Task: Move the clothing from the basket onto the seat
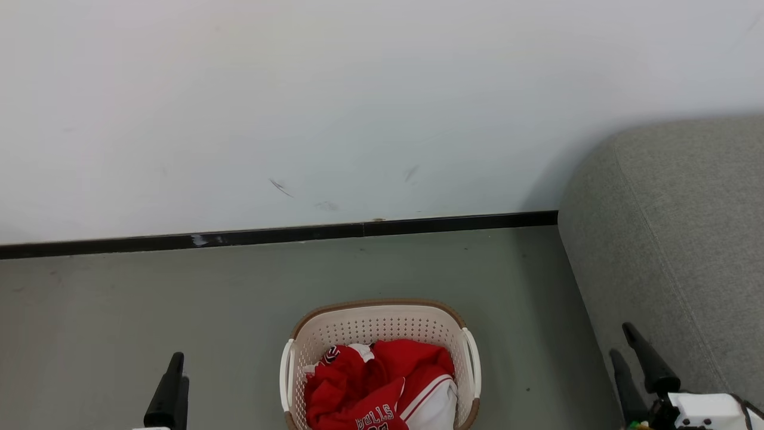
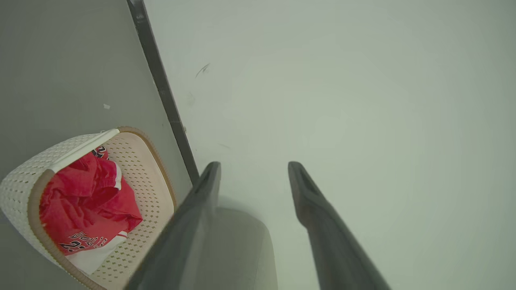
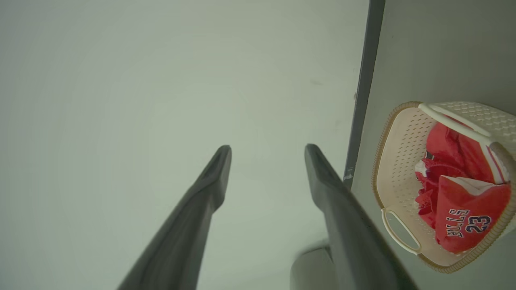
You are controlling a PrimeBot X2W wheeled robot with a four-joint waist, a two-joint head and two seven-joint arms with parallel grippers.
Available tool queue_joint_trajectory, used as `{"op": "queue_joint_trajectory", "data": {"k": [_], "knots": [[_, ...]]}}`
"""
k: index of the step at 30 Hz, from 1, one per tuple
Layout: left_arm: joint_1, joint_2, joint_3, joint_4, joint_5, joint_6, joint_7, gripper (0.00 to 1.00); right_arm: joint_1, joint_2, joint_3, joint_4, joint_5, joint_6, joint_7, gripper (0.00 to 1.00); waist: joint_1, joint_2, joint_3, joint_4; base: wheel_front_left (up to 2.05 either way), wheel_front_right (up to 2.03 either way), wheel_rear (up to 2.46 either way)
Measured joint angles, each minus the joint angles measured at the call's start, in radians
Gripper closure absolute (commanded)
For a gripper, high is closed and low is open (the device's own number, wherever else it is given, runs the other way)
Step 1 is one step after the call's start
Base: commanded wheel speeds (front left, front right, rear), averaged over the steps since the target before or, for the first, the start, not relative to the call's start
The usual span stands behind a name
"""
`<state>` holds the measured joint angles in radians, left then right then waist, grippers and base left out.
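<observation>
Grey-green floor (image 1: 149, 298) runs back to a plain white wall (image 1: 298, 89), with a black skirting strip (image 1: 453, 223) along the foot of it. On the floor, near the robot and roughly midway between its two arms, stands the cream perforated laundry basket (image 1: 382, 303) with its brown rim and white side handles. The clothing (image 1: 370, 388) lies crumpled inside it: red jersey fabric with a white panel, striped trim and "BULLS" and "23" showing on top. To the right, the big grey fabric seat (image 1: 674, 227) rises with its rounded corner close to the wall. A strip of bare floor separates it from the basket.

The left arm's fingers (image 2: 207, 185) hang to the left of the basket, spread apart with nothing between them. The right arm's fingers (image 3: 322, 181) sit low at the right, just in front of the seat's side, likewise parted and gripping nothing.
</observation>
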<state>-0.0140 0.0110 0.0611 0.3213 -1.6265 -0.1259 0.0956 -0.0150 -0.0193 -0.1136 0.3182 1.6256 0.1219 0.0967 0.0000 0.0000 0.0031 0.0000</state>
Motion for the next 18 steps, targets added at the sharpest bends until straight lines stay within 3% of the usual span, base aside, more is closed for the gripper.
{"op": "queue_joint_trajectory", "data": {"k": [18], "knots": [[0.007, -0.001, -0.021, -0.018, 0.025, 0.0, -0.046, 0.0, 0.011, 0.002, 0.03, -0.04, -0.016, 0.0, -0.049, 0.0, 0.0004, 0.0, 0.0, 0.002, 0.0, 0.0, 0.0]]}}
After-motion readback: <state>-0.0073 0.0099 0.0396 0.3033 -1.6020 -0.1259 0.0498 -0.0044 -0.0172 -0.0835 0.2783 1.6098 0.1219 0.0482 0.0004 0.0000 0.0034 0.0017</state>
